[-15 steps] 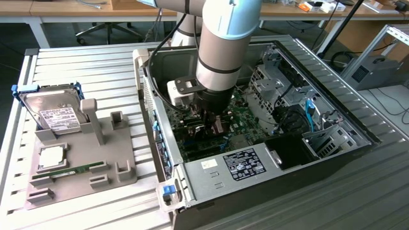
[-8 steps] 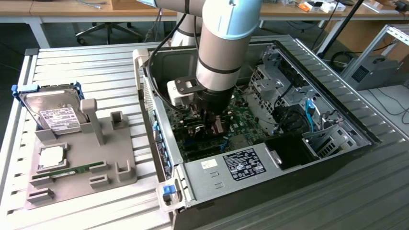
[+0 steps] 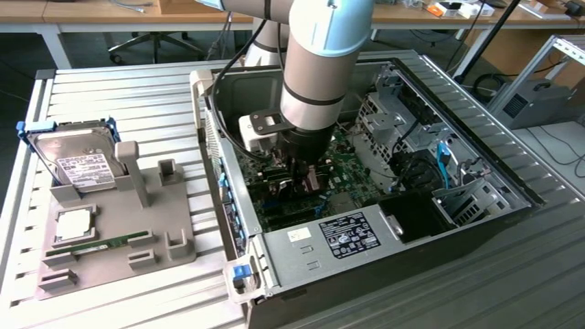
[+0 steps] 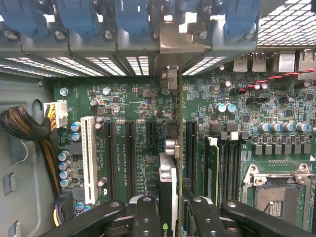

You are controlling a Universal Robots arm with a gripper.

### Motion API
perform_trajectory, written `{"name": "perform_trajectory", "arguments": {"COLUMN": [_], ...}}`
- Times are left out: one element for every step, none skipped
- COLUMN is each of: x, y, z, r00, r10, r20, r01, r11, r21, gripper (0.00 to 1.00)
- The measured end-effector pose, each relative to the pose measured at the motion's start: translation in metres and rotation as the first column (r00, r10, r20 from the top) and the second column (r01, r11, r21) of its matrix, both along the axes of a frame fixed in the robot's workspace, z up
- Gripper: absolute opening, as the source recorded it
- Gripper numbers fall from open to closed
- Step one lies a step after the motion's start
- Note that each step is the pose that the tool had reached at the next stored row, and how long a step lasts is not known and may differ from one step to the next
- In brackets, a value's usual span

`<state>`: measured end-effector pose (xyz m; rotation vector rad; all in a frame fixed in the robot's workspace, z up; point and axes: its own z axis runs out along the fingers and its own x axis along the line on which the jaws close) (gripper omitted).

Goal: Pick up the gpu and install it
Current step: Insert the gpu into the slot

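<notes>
Exterior view. My arm (image 3: 316, 75) reaches down into the open computer case (image 3: 475, 164), which lies on its side on the slatted metal table (image 3: 119, 89). My gripper (image 3: 300, 179) sits low over the green motherboard (image 3: 343, 147), with the gpu (image 3: 316, 179) held upright between my fingers. On the exterior view's left, well apart from the case, a grey parts holder (image 3: 137, 226) carries a silver hard drive (image 3: 78, 164) with a white label, a processor chip (image 3: 73, 225) and a narrow green memory stick (image 3: 96, 245).

Wrist view. My two black fingers (image 4: 148, 217) pinch the gpu (image 4: 169, 192) by its flat faces (seen edge-on). Its end bracket (image 4: 169, 76) points toward the blue-latched slot covers (image 4: 133, 19) at the case's rear wall. The card stands in line with the dark expansion slots (image 4: 131, 158), a few slots away from a white slot (image 4: 89, 158). I cannot tell whether it is seated. The empty processor socket (image 4: 276, 192) lies on the card's other side.
</notes>
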<state>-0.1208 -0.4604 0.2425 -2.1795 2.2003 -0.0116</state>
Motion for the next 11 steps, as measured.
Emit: {"name": "perform_trajectory", "arguments": {"x": [0.0, 0.0, -0.0001, -0.0001, -0.0002, -0.0002, -0.0002, -0.0003, -0.0003, -0.0003, -0.0003], "y": [0.0, 0.0, 0.0, 0.0, 0.0, 0.0, 0.0, 0.0, 0.0, 0.0, 0.0], "z": [0.0, 0.0001, 0.0002, 0.0004, 0.0006, 0.0008, 0.001, 0.0012, 0.0016, 0.002, 0.0022], "r00": [1.0, 1.0, 1.0, 1.0, 1.0, 1.0, 1.0, 1.0, 1.0, 1.0, 1.0], "r10": [0.0, 0.0, 0.0, 0.0, 0.0, 0.0, 0.0, 0.0, 0.0, 0.0, 0.0], "r20": [0.0, 0.0001, 0.0003, 0.0008, 0.0011, 0.0013, 0.0016, 0.0017, 0.0019, 0.002, 0.002], "r01": [0.0, 0.0, 0.0, 0.0, 0.0, 0.0, 0.0, 0.0, 0.0, 0.0, 0.0], "r11": [1.0, 1.0, 1.0, 1.0, 1.0, 1.0, 1.0, 1.0, 1.0, 1.0, 1.0], "r21": [0.0, 0.0001, 0.0001, 0.0002, 0.0001, 0.0002, 0.0003, 0.0003, 0.0003, 0.0002, 0.0001], "gripper": [0.27, 0.27, 0.27, 0.27, 0.27, 0.27, 0.27, 0.27, 0.27, 0.27, 0.27]}}
